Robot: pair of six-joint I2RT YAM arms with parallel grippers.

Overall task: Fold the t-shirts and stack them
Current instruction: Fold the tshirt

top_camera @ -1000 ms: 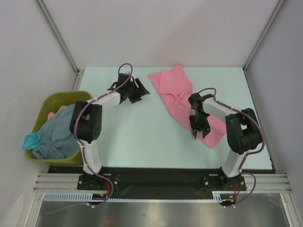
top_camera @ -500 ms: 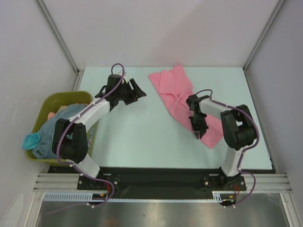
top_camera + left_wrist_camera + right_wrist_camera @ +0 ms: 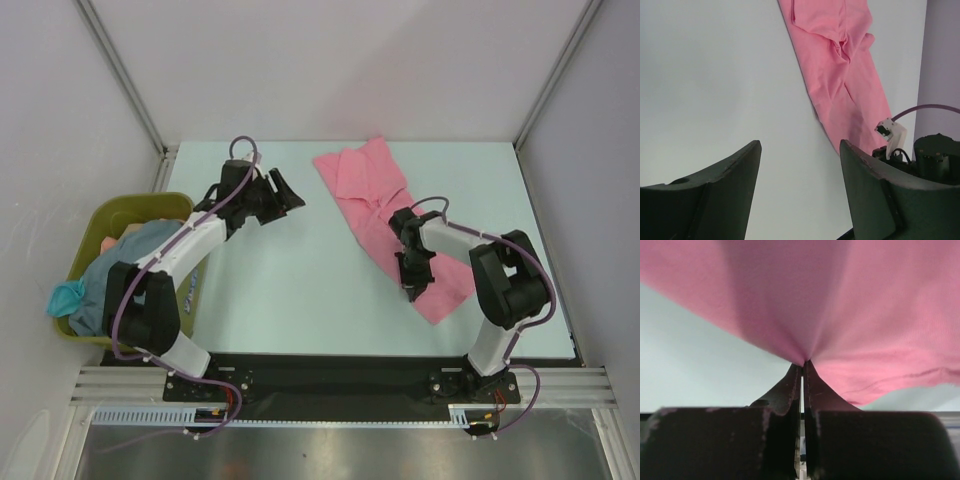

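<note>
A bubblegum pink t-shirt (image 3: 365, 185) lies in a long diagonal strip on the pale table, from the far middle toward the near right. My right gripper (image 3: 408, 290) is at its near left edge, shut on a pinch of the pink cloth (image 3: 840, 300), which drapes from the closed fingertips (image 3: 803, 364). My left gripper (image 3: 290, 195) hovers open over bare table left of the shirt's far end; its wrist view shows the pink shirt (image 3: 840, 75) ahead, and nothing sits between its fingers (image 3: 735, 195). A grey-blue t-shirt (image 3: 120, 275) and a teal one (image 3: 65, 297) are heaped in the bin.
The olive-green bin (image 3: 150, 203) stands off the table's left edge, beside the left arm. White walls and metal frame posts close in the table at the back and both sides. The right arm's wrist (image 3: 935, 155) shows in the left wrist view.
My right gripper has closed on the pink shirt's edge and shifted slightly toward the left. The left arm's elbow has swung left, and its gripper has moved a little left, still open.
</note>
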